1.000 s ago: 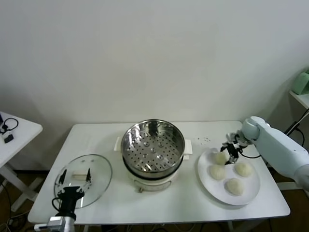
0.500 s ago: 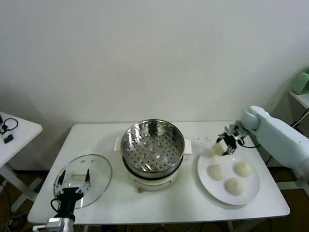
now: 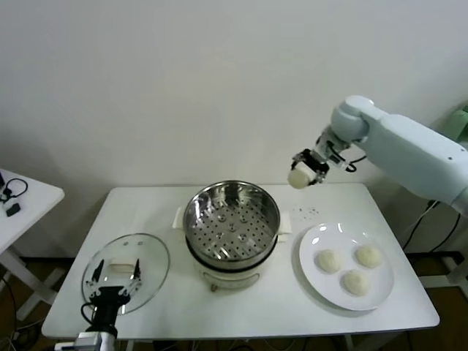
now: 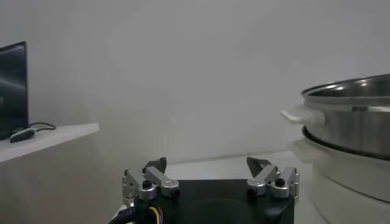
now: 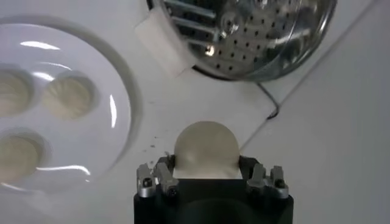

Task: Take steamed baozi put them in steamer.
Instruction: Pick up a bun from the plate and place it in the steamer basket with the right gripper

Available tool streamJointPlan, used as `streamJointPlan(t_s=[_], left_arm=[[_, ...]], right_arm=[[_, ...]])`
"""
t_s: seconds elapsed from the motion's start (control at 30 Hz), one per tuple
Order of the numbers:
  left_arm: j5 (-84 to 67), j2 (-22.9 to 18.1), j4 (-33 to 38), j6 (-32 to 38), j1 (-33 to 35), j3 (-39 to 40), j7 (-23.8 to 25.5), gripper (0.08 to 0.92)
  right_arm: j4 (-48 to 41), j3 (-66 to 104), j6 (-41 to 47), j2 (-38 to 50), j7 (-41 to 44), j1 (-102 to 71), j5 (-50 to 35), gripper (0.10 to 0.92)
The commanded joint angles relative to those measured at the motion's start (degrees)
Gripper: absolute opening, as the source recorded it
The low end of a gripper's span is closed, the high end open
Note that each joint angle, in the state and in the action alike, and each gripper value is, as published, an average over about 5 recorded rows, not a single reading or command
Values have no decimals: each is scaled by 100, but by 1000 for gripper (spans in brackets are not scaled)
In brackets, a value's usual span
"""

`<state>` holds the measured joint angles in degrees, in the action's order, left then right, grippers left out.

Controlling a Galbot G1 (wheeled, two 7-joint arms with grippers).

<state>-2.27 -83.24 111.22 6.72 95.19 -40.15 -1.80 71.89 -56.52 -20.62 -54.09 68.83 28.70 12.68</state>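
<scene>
Head view: the right gripper (image 3: 301,176) is raised above the table (image 3: 241,307), right of the steamer (image 3: 231,223), and is clamped on one steamed baozi (image 3: 298,178). Three more baozi (image 3: 354,268) are seen on the white plate (image 3: 313,274). The steamer stands mid-table, its perforated floor bare. The left gripper (image 3: 111,292) is parked low over the glass lid (image 3: 150,259), fingers spread.

Left wrist view: the left gripper (image 4: 210,176) is shown wide apart, nothing between its fingers; the steamer wall (image 4: 353,119) is beside it.

Right wrist view: the right gripper (image 5: 207,173) is closed around the held bun (image 5: 206,150), high over the table between plate (image 5: 116,91) and steamer (image 5: 256,36).
</scene>
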Motion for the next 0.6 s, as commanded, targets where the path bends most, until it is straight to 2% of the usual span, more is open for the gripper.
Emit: streamJointPlan(t_s=[0.03, 0.3, 0.6], left_arm=[[39, 8, -9, 4, 4, 14, 3, 823], [19, 28, 12, 22, 97, 11, 3, 823], [-57, 70, -38, 80, 168, -34, 1, 823]], right_arm=[[762, -382, -475, -935, -12, 397, 520, 687], [37, -458, -727, -1915, -122, -349, 1124, 685], [-406, -374, -832, -2143, -263, -926, 1910, 689]])
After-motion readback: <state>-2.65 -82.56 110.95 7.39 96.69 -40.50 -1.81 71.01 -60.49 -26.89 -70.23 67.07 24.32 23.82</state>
